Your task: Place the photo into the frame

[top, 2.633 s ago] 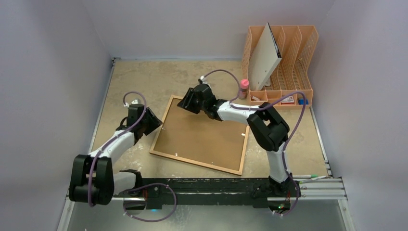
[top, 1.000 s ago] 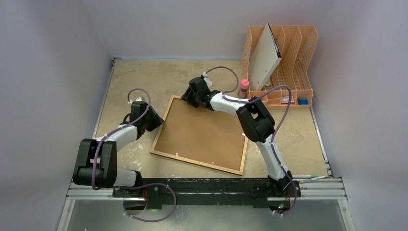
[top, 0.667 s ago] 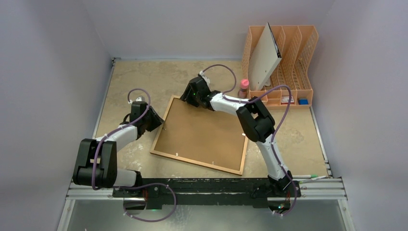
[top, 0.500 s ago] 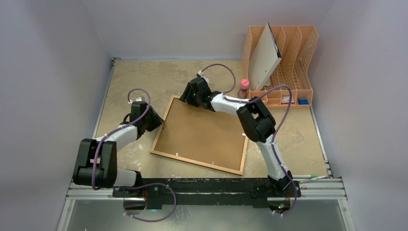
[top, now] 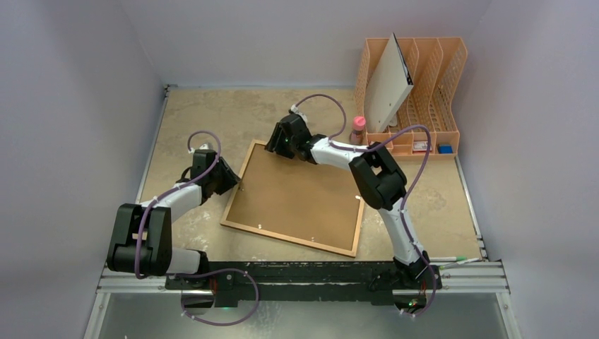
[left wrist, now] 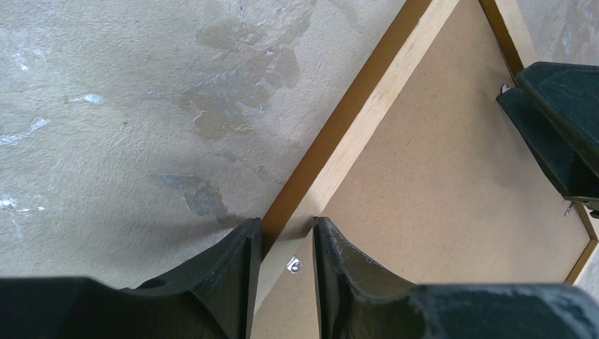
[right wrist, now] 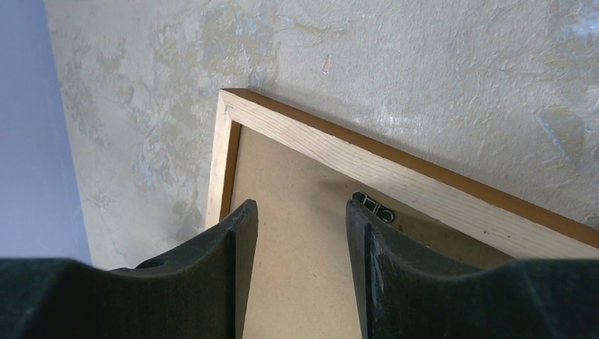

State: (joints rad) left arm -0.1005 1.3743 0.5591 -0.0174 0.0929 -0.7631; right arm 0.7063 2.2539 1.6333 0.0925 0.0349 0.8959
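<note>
The light wooden frame (top: 286, 240) lies back-up on the table, with the brown backing board (top: 297, 198) set in it. The photo is hidden. My left gripper (top: 236, 185) sits at the frame's left edge. In the left wrist view its jaws (left wrist: 285, 222) straddle the wooden rail (left wrist: 381, 92), one finger on each side, closed against it, with a small metal tab (left wrist: 292, 265) showing between them. My right gripper (top: 275, 150) hovers open over the far-left corner; in the right wrist view (right wrist: 300, 205) only board lies between its fingers, and a black clip (right wrist: 374, 206) sits beside the right fingertip.
An orange file rack (top: 431, 92) stands at the back right, holding a white board (top: 388, 88). A pink-capped bottle (top: 358, 129) stands to the left of it, close to my right arm. A pen (top: 452, 260) lies by the near rail. Walls close in on the left and back.
My right gripper has moved from over the board to the frame's far-left corner and shifted slightly there. The left gripper slid up to the frame's left rail early on, then held still.
</note>
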